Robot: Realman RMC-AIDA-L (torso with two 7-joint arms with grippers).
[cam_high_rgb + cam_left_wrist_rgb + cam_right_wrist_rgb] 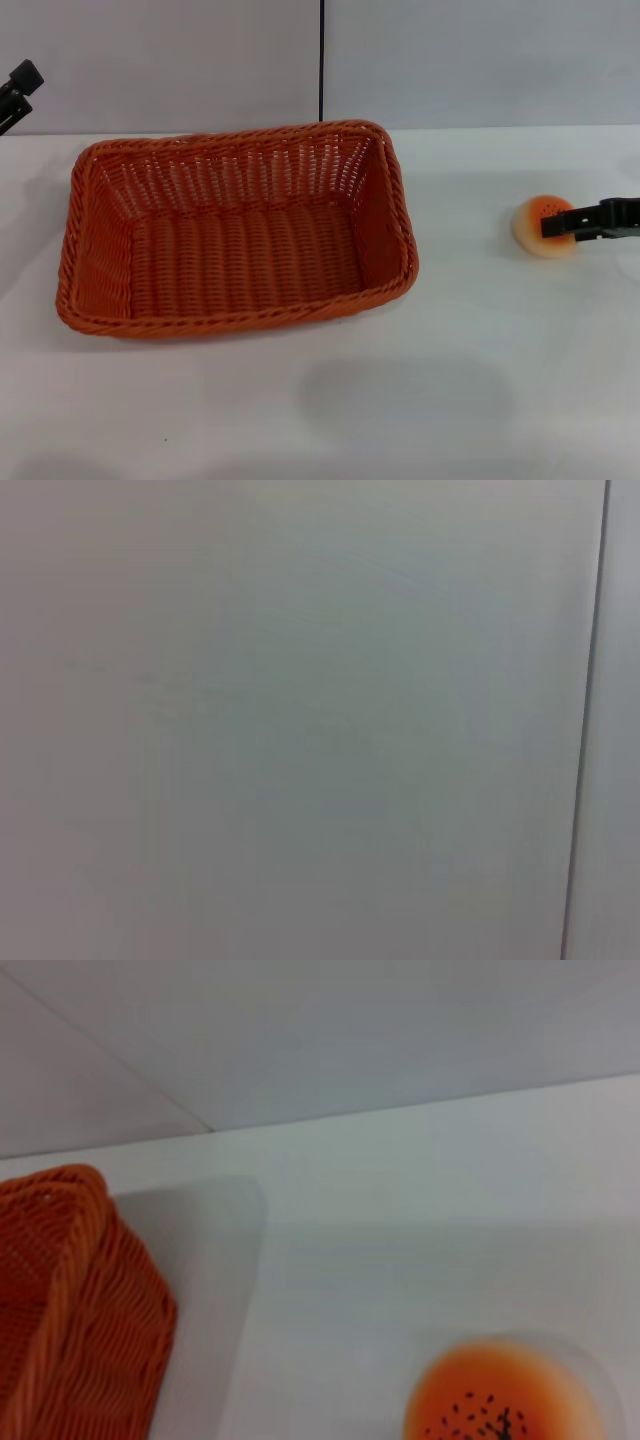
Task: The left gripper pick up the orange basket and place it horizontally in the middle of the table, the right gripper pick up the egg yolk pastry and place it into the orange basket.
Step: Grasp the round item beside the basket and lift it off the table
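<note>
The orange basket [236,232] lies lengthwise on the white table [470,380], left of centre, and nothing is inside it. One corner of the orange basket [70,1310] also shows in the right wrist view. The egg yolk pastry [535,226] sits on the table to the basket's right. It also appears in the right wrist view as the egg yolk pastry [505,1395], close below the camera. My right gripper [556,225] reaches in from the right edge, its tip over the pastry's right half. My left gripper [20,90] is raised at the far left, clear of the basket, fingers apart and holding nothing.
A grey wall [470,60] with a dark vertical seam [322,60] runs behind the table. Bare tabletop lies between the basket and the pastry and along the front. The left wrist view holds only the plain wall [300,720].
</note>
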